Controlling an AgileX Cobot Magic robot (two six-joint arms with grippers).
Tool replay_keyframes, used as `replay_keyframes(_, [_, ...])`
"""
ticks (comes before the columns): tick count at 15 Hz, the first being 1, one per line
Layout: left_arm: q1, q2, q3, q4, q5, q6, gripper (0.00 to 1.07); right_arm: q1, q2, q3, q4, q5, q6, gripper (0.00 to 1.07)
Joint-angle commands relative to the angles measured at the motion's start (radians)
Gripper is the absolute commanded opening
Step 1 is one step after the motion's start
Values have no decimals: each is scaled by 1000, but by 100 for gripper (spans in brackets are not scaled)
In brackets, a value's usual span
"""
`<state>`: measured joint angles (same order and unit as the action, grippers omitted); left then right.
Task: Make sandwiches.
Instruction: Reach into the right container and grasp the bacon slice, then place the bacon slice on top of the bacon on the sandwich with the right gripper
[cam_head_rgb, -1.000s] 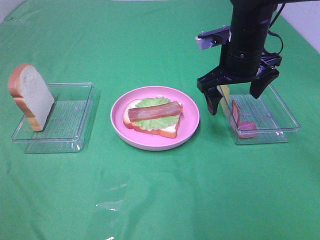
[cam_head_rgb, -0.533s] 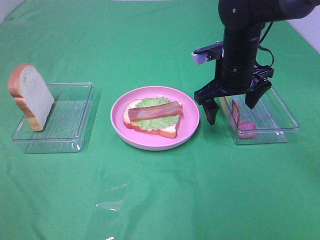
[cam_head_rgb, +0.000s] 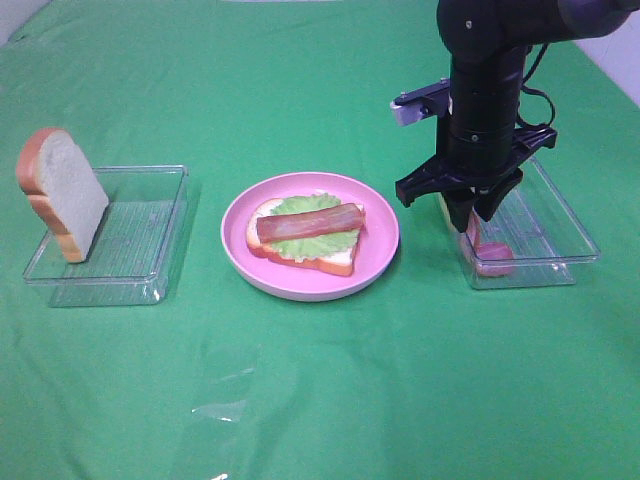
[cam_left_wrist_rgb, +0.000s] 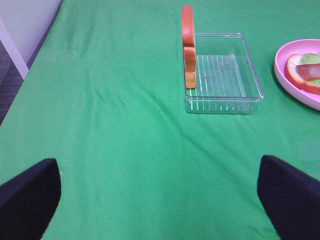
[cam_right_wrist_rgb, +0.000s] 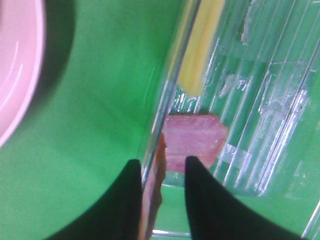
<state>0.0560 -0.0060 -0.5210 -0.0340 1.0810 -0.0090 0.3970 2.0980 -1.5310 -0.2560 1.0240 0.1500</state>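
Sandwich (cam_head_rgb: 305, 235): part-built, on the pink plate (cam_head_rgb: 300, 291) at mid-bench (cam_head_rgb: 330, 400). One bread slice, lettuce, and one bacon strip on top with its long axis running left-right. No top slice yet.

Right tool (cam_head_rgb: 473, 218): down at the left wall of the right tray (cam_head_rgb: 560, 215), just right of the plate. Jaws drawn narrow. In the wrist view they straddle a reddish slice (cam_right_wrist_rgb: 156, 185) standing on edge against that wall. I cannot tell whether they actually pinch it. One finger (cam_right_wrist_rgb: 125, 200) appears to sit outside the clear wall, so the wall may be caught in the bite as well.

Also in that tray: yellow cheese (cam_right_wrist_rgb: 200, 55), untouched.

Key relation: the slice's long axis runs near-far along the wall and the jaws close across it. The sandwich lies directly left of this tool, near. Right arm is clearly the closer one.

Left tool (cam_left_wrist_rgb: 159, 172): released, jaws wide, nothing between, well back from the left tray (cam_head_rgb: 150, 270) where the spare bread slice (cam_head_rgb: 60, 195) leans.
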Motion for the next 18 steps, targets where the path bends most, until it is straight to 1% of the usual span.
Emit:
replay_keyframes(1, [0, -2, 3, -2, -4, 3, 100, -1, 5, 6, -10, 11, 15, 0])
replay_keyframes(10, [0, -2, 3, -2, -4, 3, 100, -1, -16, 3, -11, 46, 4, 0])
replay_keyframes(13, [0, -2, 3, -2, -4, 3, 100, -1, -86, 3, -14, 78, -17, 0])
replay_keyframes(16, [0, -2, 3, -2, -4, 3, 100, -1, -208, 3, -18, 143, -99, 0])
replay_keyframes(18, [0, -2, 3, -2, -4, 3, 100, 0, -282, 3, -18, 153, -103, 0])
